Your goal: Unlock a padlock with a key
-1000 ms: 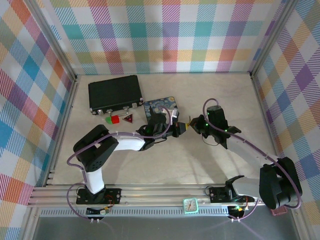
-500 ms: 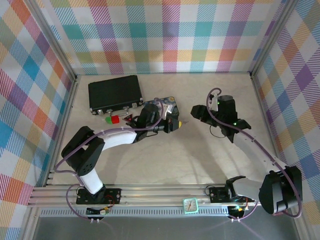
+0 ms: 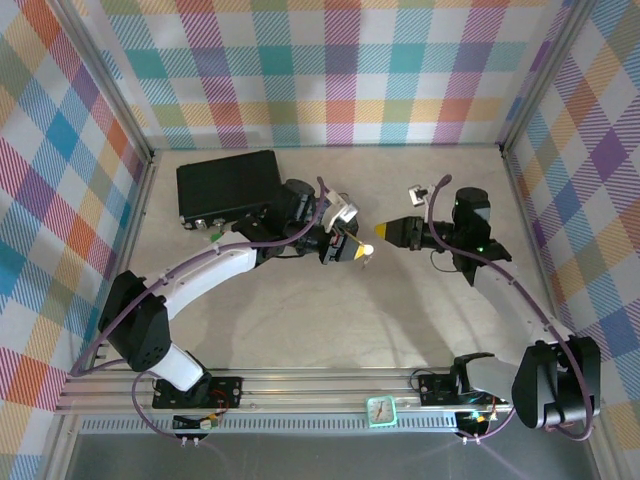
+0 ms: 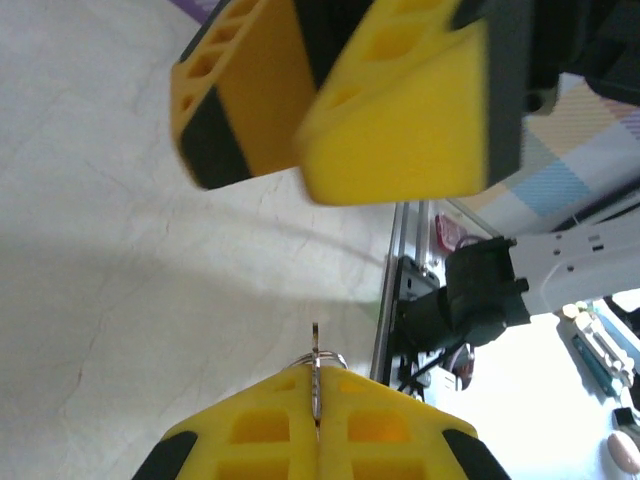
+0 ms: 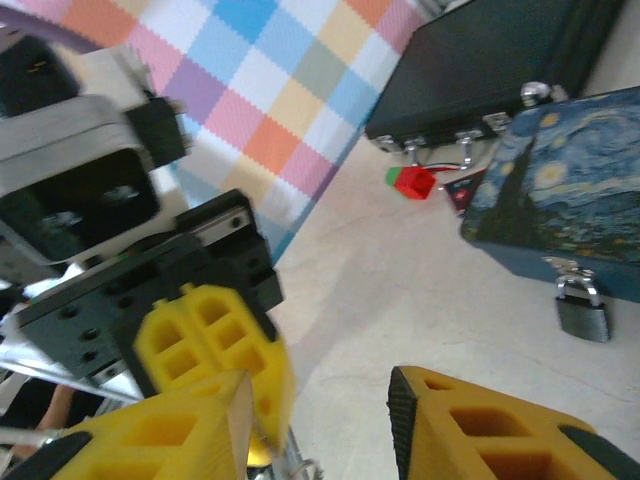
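Padlock hangs, blurred, at six o'clock of the tin; left gripper clamps the key, edge-on, mostly hidden in its grip; right gripper gapes.

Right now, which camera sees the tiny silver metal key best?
Left wrist view: the key stands edge-on, pinched in the yellow-fingered left gripper. From above it is a bright speck at that gripper's tip. Right wrist: too blurred to tell.
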{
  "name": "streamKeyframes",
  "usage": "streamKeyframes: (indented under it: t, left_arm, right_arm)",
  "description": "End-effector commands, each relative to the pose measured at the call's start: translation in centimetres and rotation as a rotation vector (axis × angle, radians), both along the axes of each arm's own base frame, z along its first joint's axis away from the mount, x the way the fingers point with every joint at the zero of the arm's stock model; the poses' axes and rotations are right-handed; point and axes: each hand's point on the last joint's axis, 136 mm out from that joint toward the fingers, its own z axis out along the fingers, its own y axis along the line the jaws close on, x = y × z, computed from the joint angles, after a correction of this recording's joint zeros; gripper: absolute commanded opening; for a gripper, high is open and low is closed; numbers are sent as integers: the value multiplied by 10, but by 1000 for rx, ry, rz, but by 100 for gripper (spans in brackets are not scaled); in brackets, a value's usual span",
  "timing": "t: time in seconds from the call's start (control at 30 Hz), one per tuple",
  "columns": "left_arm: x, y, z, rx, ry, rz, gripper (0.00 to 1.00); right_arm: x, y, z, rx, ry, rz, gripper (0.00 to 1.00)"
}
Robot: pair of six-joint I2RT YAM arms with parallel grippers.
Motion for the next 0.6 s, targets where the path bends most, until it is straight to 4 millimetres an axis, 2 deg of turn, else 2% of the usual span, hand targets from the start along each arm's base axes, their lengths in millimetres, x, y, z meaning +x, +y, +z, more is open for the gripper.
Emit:
streamKeyframes:
  t: [0.0, 0.13, 0.23, 0.4, 0.57]
  left_arm:
    - [-8, 14, 14, 2, -16, -34, 0]
    - [-5, 20, 17, -5, -19, -20, 0]
    - [-1, 17, 17, -20, -17, -12, 0]
    - [-3, 13, 13, -39, 24, -27, 0]
    - [-6, 16, 16, -53, 15, -25, 0]
  right_arm:
    - [-22, 4, 11, 56, -49, 96, 42]
    - [-33, 8, 4, 69, -18, 119, 41]
    - [-40, 16, 1, 65, -14, 145, 41]
    - [-38, 24, -1, 59, -28, 152, 41]
    - [-34, 33, -6, 46, -7, 187, 37]
